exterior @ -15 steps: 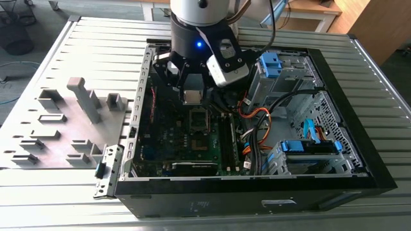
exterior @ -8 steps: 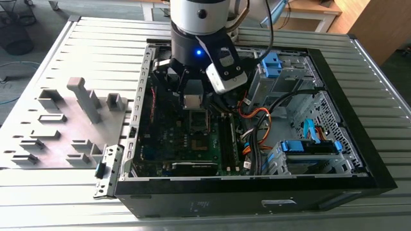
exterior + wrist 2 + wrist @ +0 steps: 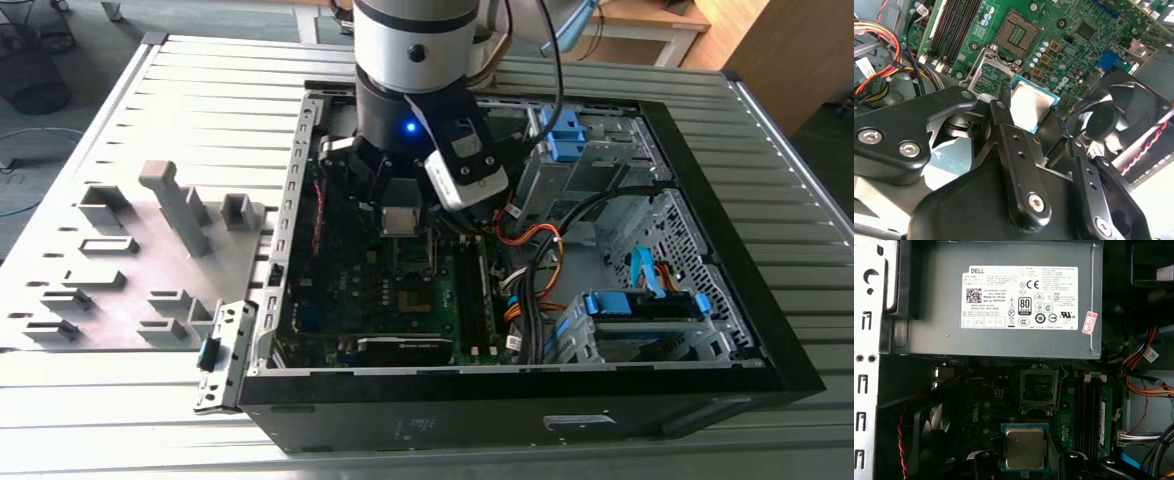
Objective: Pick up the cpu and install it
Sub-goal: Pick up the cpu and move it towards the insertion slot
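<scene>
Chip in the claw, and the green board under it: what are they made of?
The chip, gripped by the claw, looks metal on top: a dull grey-silver cap with soft shine, set on a thin green-blue rim, probably circuit-board plastic. The board looks like glossy green circuit-board laminate, dotted with small parts; I can't be certain.

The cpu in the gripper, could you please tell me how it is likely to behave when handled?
The cpu is a thin flat square, so probably stiff and light. The gripper pinches only its narrow edges, so it might slip or tilt. Its smooth metal face looks slippery.
</scene>
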Robot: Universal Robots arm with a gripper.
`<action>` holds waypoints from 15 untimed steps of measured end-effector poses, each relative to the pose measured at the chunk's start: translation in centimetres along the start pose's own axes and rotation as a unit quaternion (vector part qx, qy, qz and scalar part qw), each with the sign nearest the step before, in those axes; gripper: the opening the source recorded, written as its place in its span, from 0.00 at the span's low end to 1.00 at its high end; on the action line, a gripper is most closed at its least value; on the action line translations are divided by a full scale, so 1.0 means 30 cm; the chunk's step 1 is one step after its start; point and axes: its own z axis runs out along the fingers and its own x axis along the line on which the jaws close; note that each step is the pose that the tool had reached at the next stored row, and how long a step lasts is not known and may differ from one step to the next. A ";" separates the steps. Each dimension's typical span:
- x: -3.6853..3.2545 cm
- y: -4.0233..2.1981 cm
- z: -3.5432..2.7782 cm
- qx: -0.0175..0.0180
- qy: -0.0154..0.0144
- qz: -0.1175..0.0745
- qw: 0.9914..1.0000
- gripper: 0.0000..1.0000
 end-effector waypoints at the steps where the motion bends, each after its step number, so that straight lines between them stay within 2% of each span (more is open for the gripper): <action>1: 0.000 -0.001 0.004 0.000 0.000 0.001 1.000 0.47; 4: 0.000 -0.001 0.011 0.000 0.000 0.003 1.000 0.47; 7: 0.000 -0.001 0.012 -0.003 0.000 0.003 1.000 0.47; 10: 0.000 -0.002 0.023 -0.003 0.000 0.003 1.000 0.47; 15: -0.003 -0.002 0.023 -0.003 0.000 0.003 1.000 0.47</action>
